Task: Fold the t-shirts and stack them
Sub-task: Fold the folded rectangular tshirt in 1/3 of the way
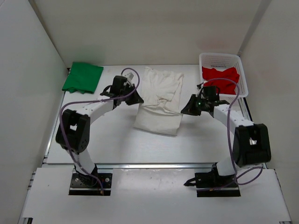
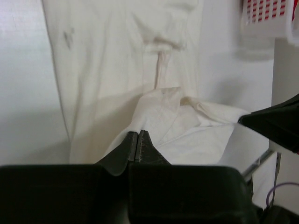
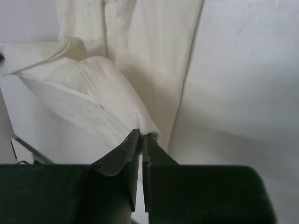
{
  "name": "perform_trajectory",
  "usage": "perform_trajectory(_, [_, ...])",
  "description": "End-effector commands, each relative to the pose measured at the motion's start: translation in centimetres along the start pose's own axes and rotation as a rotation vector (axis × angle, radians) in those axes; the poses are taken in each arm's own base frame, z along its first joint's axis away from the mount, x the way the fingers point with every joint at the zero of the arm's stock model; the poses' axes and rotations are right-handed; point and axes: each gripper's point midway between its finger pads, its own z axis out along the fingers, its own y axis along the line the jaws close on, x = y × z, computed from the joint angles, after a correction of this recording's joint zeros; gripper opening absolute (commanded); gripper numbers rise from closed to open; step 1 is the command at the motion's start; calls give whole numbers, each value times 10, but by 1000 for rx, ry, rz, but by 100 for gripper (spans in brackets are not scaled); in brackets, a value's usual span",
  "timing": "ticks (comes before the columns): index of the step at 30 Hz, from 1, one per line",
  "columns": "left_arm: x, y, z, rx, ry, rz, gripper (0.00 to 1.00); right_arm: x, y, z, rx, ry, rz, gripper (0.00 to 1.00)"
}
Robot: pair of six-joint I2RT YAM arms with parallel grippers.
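The white t-shirt point(image 1: 159, 100) lies lengthwise in the middle of the table, its near part raised between the arms. My left gripper point(image 1: 138, 100) is shut on the shirt's left edge; the left wrist view shows the closed jaws point(image 2: 138, 134) pinching a lifted fold of white cloth point(image 2: 107, 60). My right gripper point(image 1: 183, 111) is shut on the right edge, with cloth point(image 3: 140, 56) bunched at its tips point(image 3: 142, 135). The green t-shirt point(image 1: 83, 77) sits folded at the back left. The red t-shirt point(image 1: 220, 74) lies crumpled in the basket.
A white mesh basket point(image 1: 219, 57) stands at the back right, against the right wall; it also shows at the top right of the left wrist view point(image 2: 266, 18). White walls close in the table on the left, back and right.
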Motion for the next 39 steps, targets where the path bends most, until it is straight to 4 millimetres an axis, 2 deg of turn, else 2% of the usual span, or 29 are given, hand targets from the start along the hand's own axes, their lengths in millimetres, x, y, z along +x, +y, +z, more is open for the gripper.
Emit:
perform_trajectory(1, [-47,-6,11,-1,-77,20,0,-42,0,15,-19,-49,-48,0])
perform_trajectory(5, [-54,12,38,-46,-49,4,0,-63,-10,33,-18,-62,-31,0])
perform_trajectory(8, [-63,28,51,-81,-60,-15,0,-76,-15,46,-28,-68,-21,0])
perform_trajectory(9, [-62,35,55,-92,-55,-28,0,-88,-9,46,-39,-89,-35,0])
perform_trajectory(11, [-68,37,62,-86,-61,-48,1,-87,-19,59,-15,-58,-22,0])
perform_trajectory(13, [-69,40,68,-84,-51,-52,7,-93,-21,68,-28,-54,-20,0])
perform_trajectory(15, [-68,43,72,-80,-53,-69,24,-97,-22,75,-21,-46,-15,3])
perform_trajectory(17, [-73,51,67,-69,-71,-108,33,-100,-24,78,-21,-44,-14,10])
perform_trajectory(18, [-73,50,62,-64,-86,-114,37,-106,-20,75,-26,-59,-21,13])
perform_trajectory(19, [-83,44,50,-49,-125,-115,39,-106,-20,76,-25,-52,-21,18])
perform_trajectory(20, [-79,52,46,-58,-141,-133,40,-114,-13,71,-26,-69,-44,23])
perform_trajectory(21, [-83,45,33,-44,-181,-125,39,-117,-9,69,-17,-73,-52,26])
perform_trajectory(22, [-77,43,18,-47,-203,-129,38,-121,-5,64,-10,-84,-71,30])
perform_trajectory(23, [-79,35,13,-18,-238,-114,38,-124,-2,59,10,-103,-84,31])
perform_trajectory(24, [-70,22,1,2,-258,-94,38,-124,3,51,18,-116,-102,31])
perform_trajectory(25, [-52,25,-4,-7,-244,-102,37,-122,3,44,38,-137,-109,31])
perform_trajectory(26, [-40,10,-5,29,-240,-87,37,-124,9,40,44,-164,-112,29])
perform_trajectory(27, [-19,0,-4,49,-226,-57,37,-115,8,39,45,-173,-116,24])
perform_trajectory(28, [-5,3,-1,41,-208,-50,37,-102,18,34,25,-171,-122,21])
perform_trajectory(29, [9,1,7,42,-170,-33,37,-98,20,37,16,-180,-126,13])
perform_trajectory(30, [19,-1,11,48,-142,-30,35,-78,27,39,-9,-152,-134,7])
perform_trajectory(31, [35,10,21,28,-82,-34,33,-59,28,44,-17,-122,-137,5])
perform_trajectory(32, [40,14,29,24,-54,-39,32,-41,24,50,-13,-83,-130,3])
perform_trajectory(33, [42,18,31,16,-43,-40,30,-29,34,53,-34,-68,-164,1])
perform_trajectory(35, [56,34,39,-20,-8,-51,29,4,23,62,-15,0,-158,0])
perform_trajectory(38, [76,55,39,-78,18,-49,29,34,6,69,14,59,-141,0])
perform_trajectory(39, [81,58,37,-82,28,-58,28,36,5,70,17,58,-144,0])
